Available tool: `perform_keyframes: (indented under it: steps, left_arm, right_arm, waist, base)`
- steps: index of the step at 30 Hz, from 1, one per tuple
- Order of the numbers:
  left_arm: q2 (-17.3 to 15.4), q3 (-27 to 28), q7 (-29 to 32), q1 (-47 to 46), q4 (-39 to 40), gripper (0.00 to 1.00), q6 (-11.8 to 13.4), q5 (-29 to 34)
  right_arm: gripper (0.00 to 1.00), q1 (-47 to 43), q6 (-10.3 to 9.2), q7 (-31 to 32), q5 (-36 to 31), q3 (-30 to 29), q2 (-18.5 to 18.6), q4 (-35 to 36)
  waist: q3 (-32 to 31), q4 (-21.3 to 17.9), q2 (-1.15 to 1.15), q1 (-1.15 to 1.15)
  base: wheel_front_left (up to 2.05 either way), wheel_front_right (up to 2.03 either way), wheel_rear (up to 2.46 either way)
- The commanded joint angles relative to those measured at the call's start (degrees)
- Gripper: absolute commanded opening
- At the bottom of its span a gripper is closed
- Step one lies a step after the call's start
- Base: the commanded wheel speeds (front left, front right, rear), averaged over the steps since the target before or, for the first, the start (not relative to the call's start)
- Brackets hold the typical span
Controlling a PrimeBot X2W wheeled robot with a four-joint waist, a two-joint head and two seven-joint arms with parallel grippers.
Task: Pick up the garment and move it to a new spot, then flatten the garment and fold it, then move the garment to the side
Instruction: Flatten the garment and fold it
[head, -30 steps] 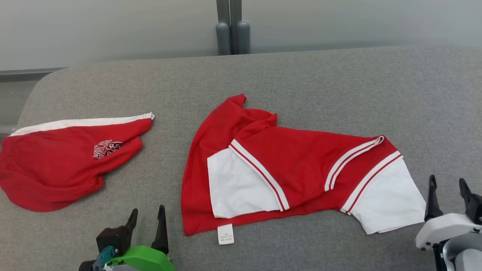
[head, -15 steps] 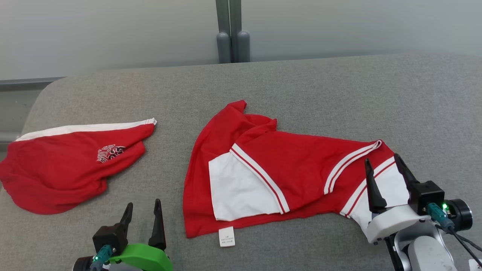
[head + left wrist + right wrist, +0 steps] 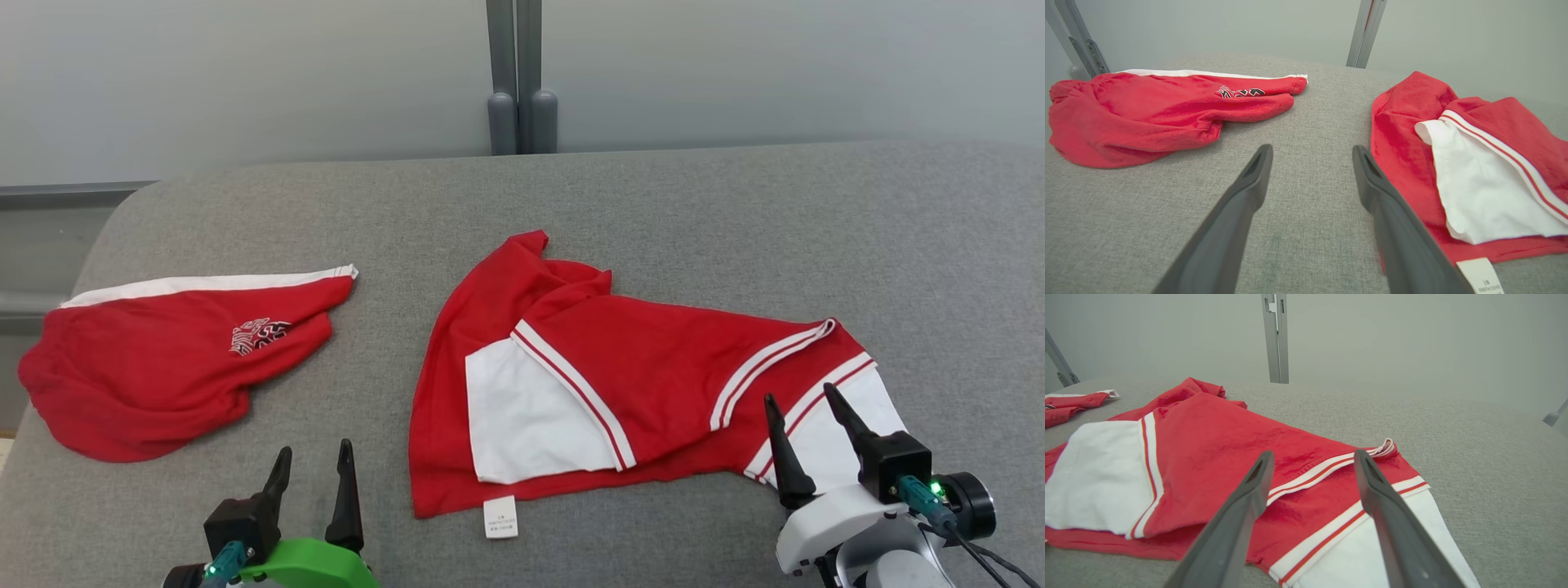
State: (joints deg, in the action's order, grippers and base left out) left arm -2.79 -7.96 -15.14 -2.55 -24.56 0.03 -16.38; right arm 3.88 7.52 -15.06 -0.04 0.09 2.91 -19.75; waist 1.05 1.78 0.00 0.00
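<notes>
Hovering: my right gripper is over the near right corner of the red-and-white garment. Both fingers are spread wide with nothing between them, tips above the white end panel and its red stripe. They are well clear of the cloth and do not touch it.

My left gripper is also wide open and empty, over bare grey table. The garment's left edge lies just to the right of its right finger, and the white label sits near that finger on the same side.

Garment state: it lies ahead and to the left of my right fingers, between my two grippers, and it is rumpled. One red layer is thrown across another, a second white panel shows beneath a striped hem, and the far corner is bunched. It is neither flat nor folded neatly.

A second red garment with a white band lies ahead and to the left of my left gripper, well apart from the first. I cannot tell whether it belongs to this job.

Progress, my judgement: nothing is gripped, so the pick-up is not yet made. Left to do: grasp, carry to a new spot, flatten, fold, move aside. Practically the whole task remains. The likely next step is closing the right fingers on that corner.
</notes>
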Motion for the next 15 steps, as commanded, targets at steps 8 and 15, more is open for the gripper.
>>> perform_keyframes:
  steps: [8, 15]
  left_arm:
    - [-0.2, -3.8, 0.0, -0.1, -1.2, 1.0, -2.4, -4.2]
    - [-0.2, -10.8, 0.0, -2.7, -6.6, 1.0, -4.5, -9.1]
  right_arm:
    - [1.0, 0.5, -0.06, -0.1, 1.4, 0.2, 0.0, -0.2]
    - [1.0, 1.6, -0.06, -0.1, 1.0, -0.9, 0.1, -1.6]
  waist:
    - [1.7, -0.2, 0.0, 0.0]
    - [4.5, -1.4, 0.0, 0.0]
  base:
    - [0.0, 0.0, 0.0]
    - [0.0, 0.0, 0.0]
